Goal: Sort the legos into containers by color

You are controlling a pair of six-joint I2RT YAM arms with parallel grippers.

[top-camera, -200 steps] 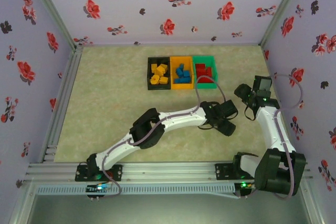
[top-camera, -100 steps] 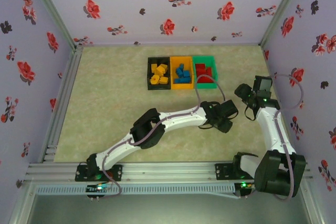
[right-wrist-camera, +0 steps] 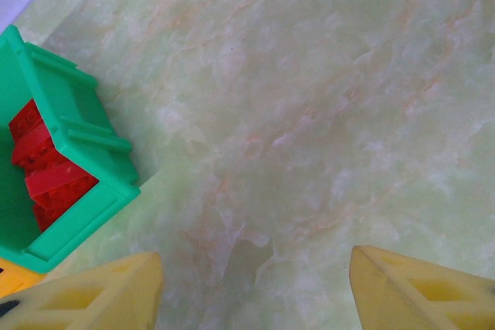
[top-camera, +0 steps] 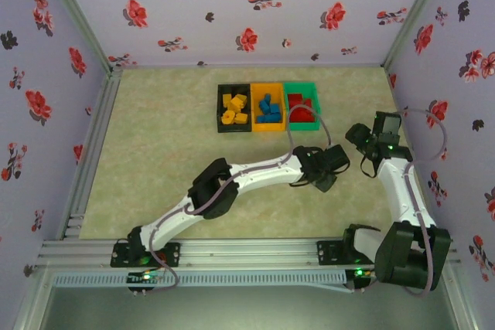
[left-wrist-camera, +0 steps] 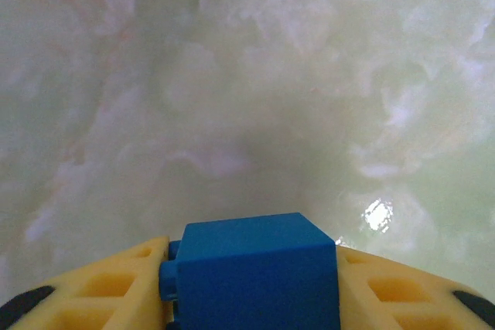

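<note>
Pale-green marbled tabletop [top-camera: 155,152] offers wide room at 9 o'clock. At 12 o'clock, 3 touching bins stand: black bin [top-camera: 220,106], orange bin [top-camera: 268,124], green bin [right-wrist-camera: 85,156]. Our left gripper [left-wrist-camera: 251,268], arm stretched toward 2 o'clock, clamps a blue brick [left-wrist-camera: 255,284] at the green bin's 5 o'clock. Our right gripper [right-wrist-camera: 255,268] gapes beside that bin.

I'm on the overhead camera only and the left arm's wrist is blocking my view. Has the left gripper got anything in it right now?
Observer: Yes. The left wrist view shows a blue lego clamped between the left gripper's yellow fingers.
Operator: And the right gripper, is it carrying anything?
Observer: No. In the right wrist view the right gripper has its jaws wide apart with nothing between them, above bare table.
</note>
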